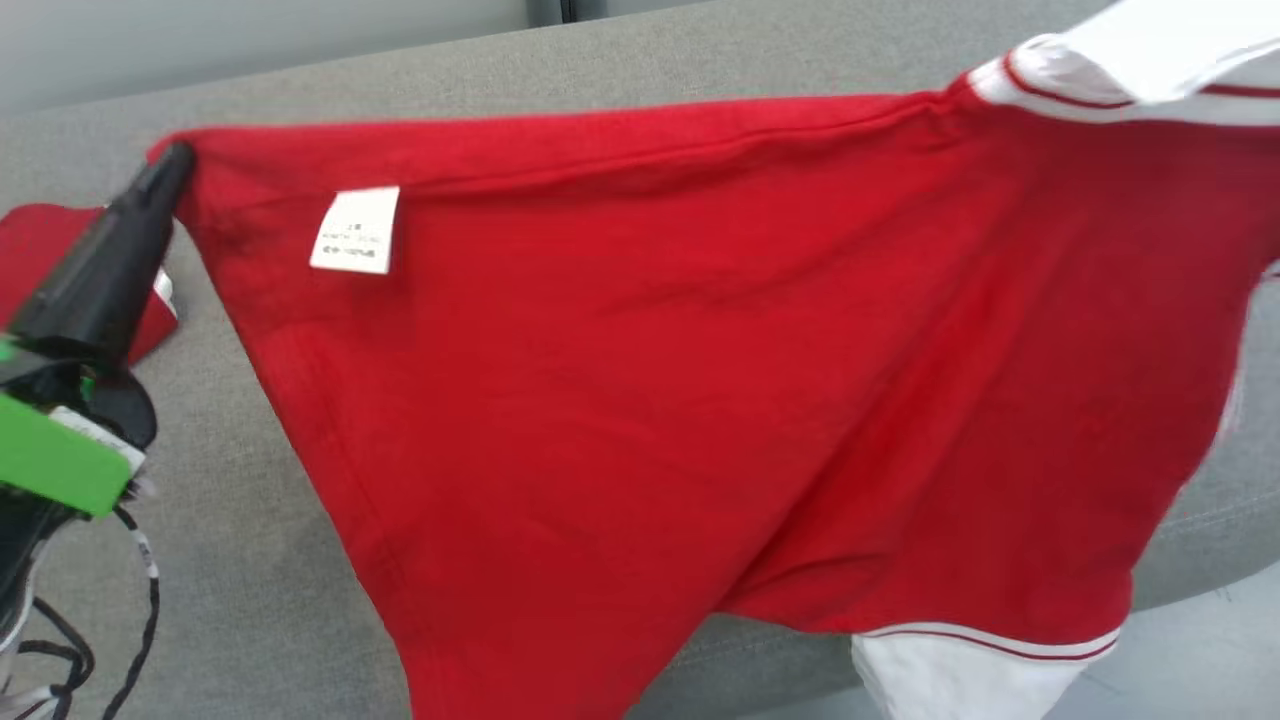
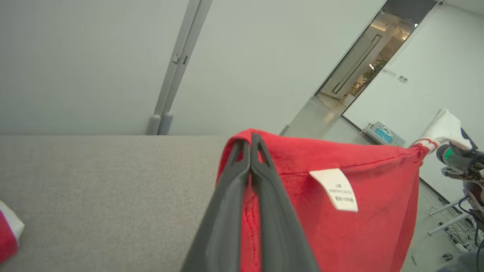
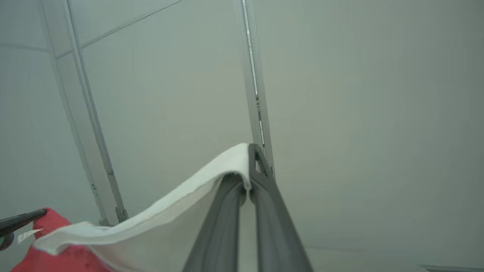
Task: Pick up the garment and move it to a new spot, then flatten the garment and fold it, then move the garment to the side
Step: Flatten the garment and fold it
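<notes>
Left fingers (image 2: pixel 227 211) clamp the red garment (image 1: pixel 640 400); right fingers (image 3: pixel 270 215), its white edge.

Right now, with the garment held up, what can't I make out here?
- Print on the care label: too small and blurred, head and left wrist views.
- The red cloth at head view's left: partly behind the left gripper, cut by the edge.
- Lower part of the red garment: cut by head view's bottom edge.
- The grey cushioned surface: largely hidden under the garment.
- What white part the right gripper pinches: unclear, right wrist view.
</notes>
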You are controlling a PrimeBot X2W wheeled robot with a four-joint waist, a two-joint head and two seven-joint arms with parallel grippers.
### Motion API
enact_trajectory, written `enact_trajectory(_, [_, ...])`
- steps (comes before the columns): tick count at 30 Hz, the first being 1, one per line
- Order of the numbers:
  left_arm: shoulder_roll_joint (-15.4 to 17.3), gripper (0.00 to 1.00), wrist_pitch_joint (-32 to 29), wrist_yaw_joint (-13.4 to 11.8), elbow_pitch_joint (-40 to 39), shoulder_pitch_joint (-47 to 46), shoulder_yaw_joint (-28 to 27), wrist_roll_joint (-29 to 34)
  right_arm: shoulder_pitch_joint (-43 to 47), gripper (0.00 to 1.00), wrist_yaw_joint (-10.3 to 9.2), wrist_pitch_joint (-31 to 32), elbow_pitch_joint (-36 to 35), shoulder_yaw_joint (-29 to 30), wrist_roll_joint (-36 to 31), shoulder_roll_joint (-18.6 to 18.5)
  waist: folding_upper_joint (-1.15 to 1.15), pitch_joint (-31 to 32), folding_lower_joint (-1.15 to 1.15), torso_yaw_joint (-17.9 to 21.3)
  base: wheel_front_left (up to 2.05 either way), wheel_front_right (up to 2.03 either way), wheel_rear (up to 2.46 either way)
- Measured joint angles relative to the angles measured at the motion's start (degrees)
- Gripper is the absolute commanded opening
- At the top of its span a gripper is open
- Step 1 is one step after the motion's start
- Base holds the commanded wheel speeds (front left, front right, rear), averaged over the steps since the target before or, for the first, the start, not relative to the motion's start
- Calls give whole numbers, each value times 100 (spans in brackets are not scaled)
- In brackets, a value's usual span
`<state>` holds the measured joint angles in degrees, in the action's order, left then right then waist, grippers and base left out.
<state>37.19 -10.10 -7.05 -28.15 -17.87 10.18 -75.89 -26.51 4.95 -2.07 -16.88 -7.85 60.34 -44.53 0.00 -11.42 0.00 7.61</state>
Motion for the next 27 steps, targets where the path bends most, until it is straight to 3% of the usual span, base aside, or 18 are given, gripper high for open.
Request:
enact_trajectory(4, [-115,0,-428,-5,700,-307,569,-4,-174,0,-12,425,454,-684,75,411,0,-282,0,-23,0,0,0])
enact_trajectory(7, [-227,0,-661,-5,1169,-1023,926,122,-710,0,-189,687,768,-1045,185,865,0,-502,0,-75,0,0,0])
enact_trajectory(10, [-471,0,-633,-5,1697,-2013,1056,546,-1739,0,-608,811,1234,-1078,286,1426,0,-724,0,-158,0,0,0])
enact_trajectory(12, [-899,0,-343,-8,2118,-2681,1017,725,-2552,0,-1039,816,1635,-1009,93,1741,0,-874,0,-224,0,0,0])
enact_trajectory(14, [-1154,0,-140,-8,2357,-3255,1152,1289,-3278,0,-1421,701,1934,-858,-215,1944,0,-1023,0,-298,0,0,0])
enact_trajectory(19, [-1736,0,479,16,2554,-4518,1386,2106,-4831,0,-1324,446,2277,-599,-1124,1795,0,-1400,0,-507,0,0,0])
enact_trajectory(22, [-2033,0,942,250,2460,-5054,1277,2246,-5335,0,-1251,353,2193,-791,-1278,1903,0,-1638,0,-624,0,0,0])
enact_trajectory(24, [-2039,0,1039,428,2471,-5060,1355,2260,-5341,0,-1196,309,2052,-1102,-1277,2100,0,-1809,0,-681,0,0,0])
enact_trajectory(27, [-1814,0,1247,604,2529,-4501,1429,2359,-4715,0,-949,248,1764,-1485,-1257,2245,0,-2070,0,-722,0,0,0])
